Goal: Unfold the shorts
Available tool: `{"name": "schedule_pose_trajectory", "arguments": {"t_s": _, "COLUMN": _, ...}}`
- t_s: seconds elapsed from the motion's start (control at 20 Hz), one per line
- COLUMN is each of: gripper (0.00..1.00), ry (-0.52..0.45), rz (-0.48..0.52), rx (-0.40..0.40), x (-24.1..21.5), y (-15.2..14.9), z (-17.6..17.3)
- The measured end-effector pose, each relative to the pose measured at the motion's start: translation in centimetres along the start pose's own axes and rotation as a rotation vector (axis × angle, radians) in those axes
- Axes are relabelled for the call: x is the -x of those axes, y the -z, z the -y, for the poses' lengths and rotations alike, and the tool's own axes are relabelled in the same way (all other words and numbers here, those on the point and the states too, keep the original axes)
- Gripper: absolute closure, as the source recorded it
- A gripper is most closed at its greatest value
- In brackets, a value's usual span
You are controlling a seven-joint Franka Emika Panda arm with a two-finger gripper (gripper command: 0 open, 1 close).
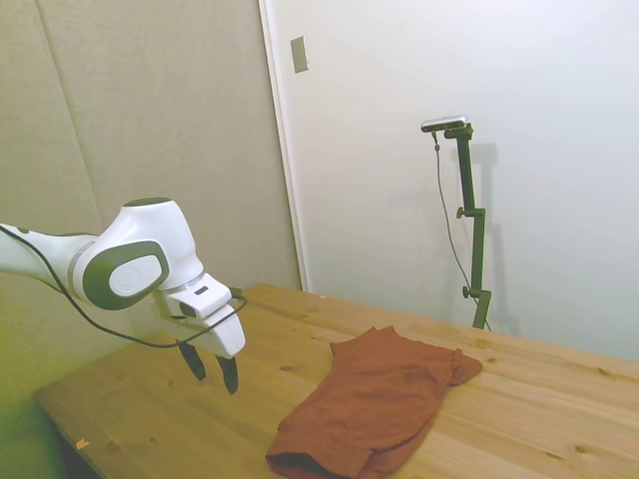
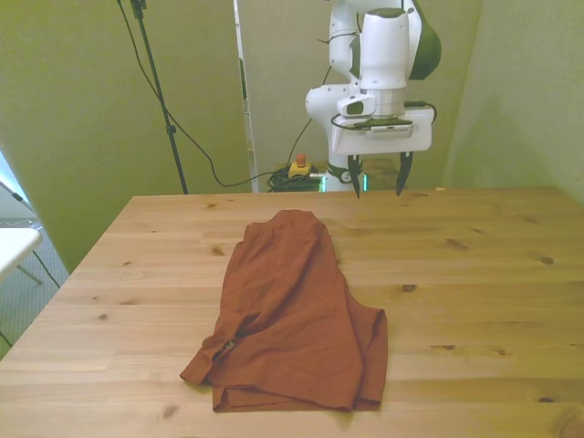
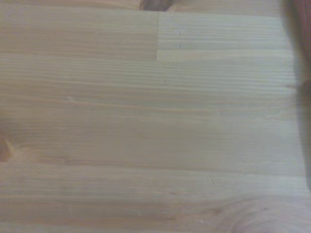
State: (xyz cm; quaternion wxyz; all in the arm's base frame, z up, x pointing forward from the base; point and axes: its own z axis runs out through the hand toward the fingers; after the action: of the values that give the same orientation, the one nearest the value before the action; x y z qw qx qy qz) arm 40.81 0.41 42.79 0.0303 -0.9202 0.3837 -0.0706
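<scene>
We see the soft, rumpled rust-red shorts (image 2: 297,315) folded at centre frame on the knotty pine table (image 2: 474,274), while the gripper (image 2: 376,185) hangs wide open, empty, above.

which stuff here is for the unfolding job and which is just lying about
For the job:
- shorts, folded on the table
- gripper, jaws open, above the table's far edge, clear of the shorts

Not part of it:
- table, only the work surface
- cables and a small yellow box with a red knob by the robot's base behind the table
</scene>
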Motion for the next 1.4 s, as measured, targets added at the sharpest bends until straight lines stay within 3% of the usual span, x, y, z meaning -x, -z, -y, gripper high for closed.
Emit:
{"name": "schedule_pose_trajectory", "arguments": {"t_s": 0.25, "gripper": 0.0, "ry": -0.049, "rz": 0.0, "rx": 0.006, "x": -0.8, "y": 0.1, "z": -0.4}}
{"name": "schedule_pose_trajectory", "arguments": {"t_s": 0.4, "gripper": 0.0, "ry": -0.128, "rz": -0.009, "rx": -0.016, "x": -4.7, "y": 1.6, "z": -2.1}}
{"name": "schedule_pose_trajectory", "arguments": {"t_s": 0.75, "gripper": 0.0, "ry": -0.316, "rz": 0.072, "rx": -0.018, "x": -19.7, "y": 5.0, "z": -13.5}}
{"name": "schedule_pose_trajectory", "arguments": {"t_s": 1.0, "gripper": 0.0, "ry": -0.399, "rz": 0.202, "rx": 0.009, "x": -27.3, "y": 0.6, "z": -20.5}}
{"name": "schedule_pose_trajectory", "arguments": {"t_s": 1.25, "gripper": 0.0, "ry": -0.338, "rz": 0.345, "rx": 0.004, "x": -28.6, "y": -3.1, "z": -22.5}}
{"name": "schedule_pose_trajectory", "arguments": {"t_s": 1.4, "gripper": 0.0, "ry": -0.268, "rz": 0.407, "rx": -0.061, "x": -28.1, "y": -3.8, "z": -22.8}}
